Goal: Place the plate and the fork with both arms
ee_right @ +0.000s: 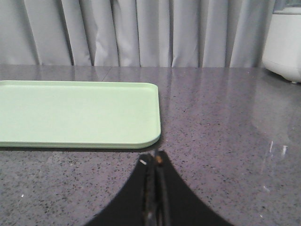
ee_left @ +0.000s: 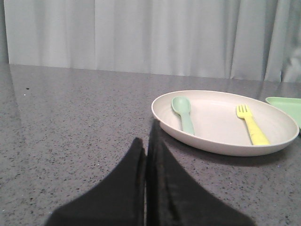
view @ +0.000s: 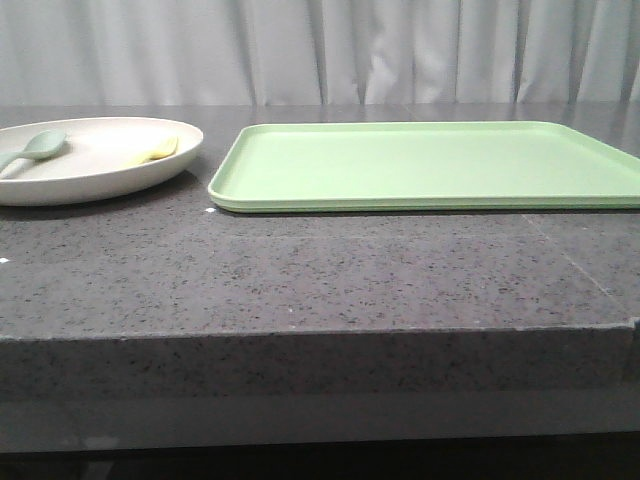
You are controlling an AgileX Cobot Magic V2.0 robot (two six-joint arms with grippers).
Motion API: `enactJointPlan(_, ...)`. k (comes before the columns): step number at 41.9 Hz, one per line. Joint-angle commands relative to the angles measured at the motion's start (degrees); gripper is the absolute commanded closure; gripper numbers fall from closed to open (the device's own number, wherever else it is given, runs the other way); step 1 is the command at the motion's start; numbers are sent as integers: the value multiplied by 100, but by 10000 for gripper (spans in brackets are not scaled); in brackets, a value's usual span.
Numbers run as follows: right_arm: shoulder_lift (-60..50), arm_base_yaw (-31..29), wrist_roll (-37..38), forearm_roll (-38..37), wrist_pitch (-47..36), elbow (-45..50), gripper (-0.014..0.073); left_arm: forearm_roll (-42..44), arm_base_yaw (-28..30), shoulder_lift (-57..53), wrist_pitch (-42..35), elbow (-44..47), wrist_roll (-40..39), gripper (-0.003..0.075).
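Note:
The cream plate (view: pixel 95 165) sits on the dark stone table at the far left, next to the tray; it also shows in the left wrist view (ee_left: pixel 225 141). In it lie the pale yellow fork (ee_left: pixel 252 125), also seen in the front view (view: pixel 160 150), and a sage-green spoon (ee_left: pixel 184 113). My left gripper (ee_left: pixel 146 136) is shut and empty, low over the table just short of the plate's rim. My right gripper (ee_right: pixel 154 160) is shut and empty, just off the tray's near corner. Neither gripper shows in the front view.
A flat light green tray (view: pixel 430 165) lies right of the plate, also in the right wrist view (ee_right: pixel 77 113). A white appliance (ee_right: pixel 284 42) stands at the back right. Grey curtains hang behind. The table's front edge (view: pixel 320 335) is near.

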Motion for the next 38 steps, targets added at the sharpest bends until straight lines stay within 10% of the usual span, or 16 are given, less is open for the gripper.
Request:
enactJointPlan(1,-103,-41,-10,13,-528,-17,662,-47,-40,-116,-477,17,-35,738)
enactJointPlan(38,-103,-36,-10,19,-967,-161,662,-47,-40,-116,-1167,-91,-35,738)
